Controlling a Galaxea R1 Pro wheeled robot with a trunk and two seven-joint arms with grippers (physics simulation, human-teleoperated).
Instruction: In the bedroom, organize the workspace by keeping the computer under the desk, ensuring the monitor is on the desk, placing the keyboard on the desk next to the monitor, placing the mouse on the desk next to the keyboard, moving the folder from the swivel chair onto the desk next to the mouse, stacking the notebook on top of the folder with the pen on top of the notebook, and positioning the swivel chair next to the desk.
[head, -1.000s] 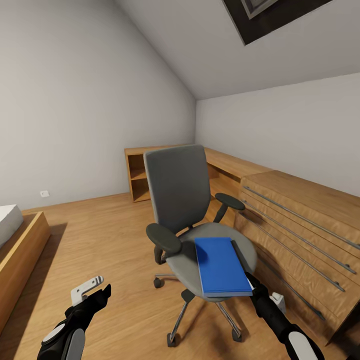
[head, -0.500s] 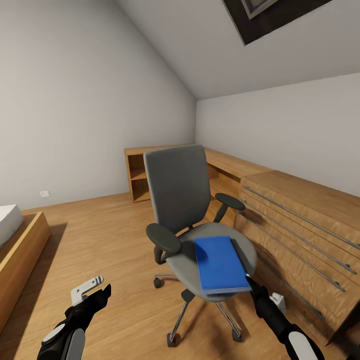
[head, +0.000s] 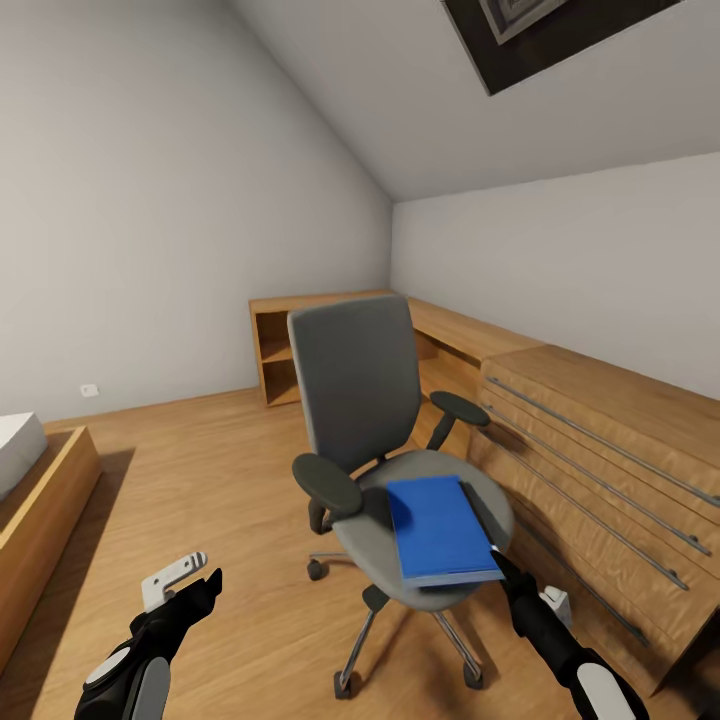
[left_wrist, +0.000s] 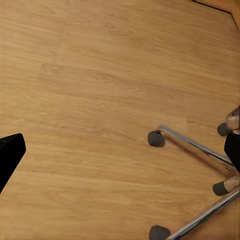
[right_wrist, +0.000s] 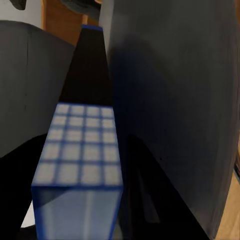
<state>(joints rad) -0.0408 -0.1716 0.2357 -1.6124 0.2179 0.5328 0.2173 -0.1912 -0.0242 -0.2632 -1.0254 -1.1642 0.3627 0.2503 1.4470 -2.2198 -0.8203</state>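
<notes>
The blue folder (head: 441, 529) lies on the seat of the swivel chair (head: 380, 420), overhanging the seat edge at 5 o'clock. The right tool (head: 497, 563) appears clamped on the folder's near edge, though the contact is partly hidden. The left tool (head: 182, 585) hangs over bare floor (head: 220, 470), fingers spread, holding nothing. Risk: an edge grip may let the folder droop or slip on lifting, or drag the chair on its castors.

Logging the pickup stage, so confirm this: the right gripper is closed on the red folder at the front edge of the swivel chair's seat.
Wrong in one respect: the folder is blue, not red, as the head view shows. The rest stands: the right gripper is closed on it at the front edge of the swivel chair seat, and the right wrist view shows the folder's blue edge between the fingers.
</notes>
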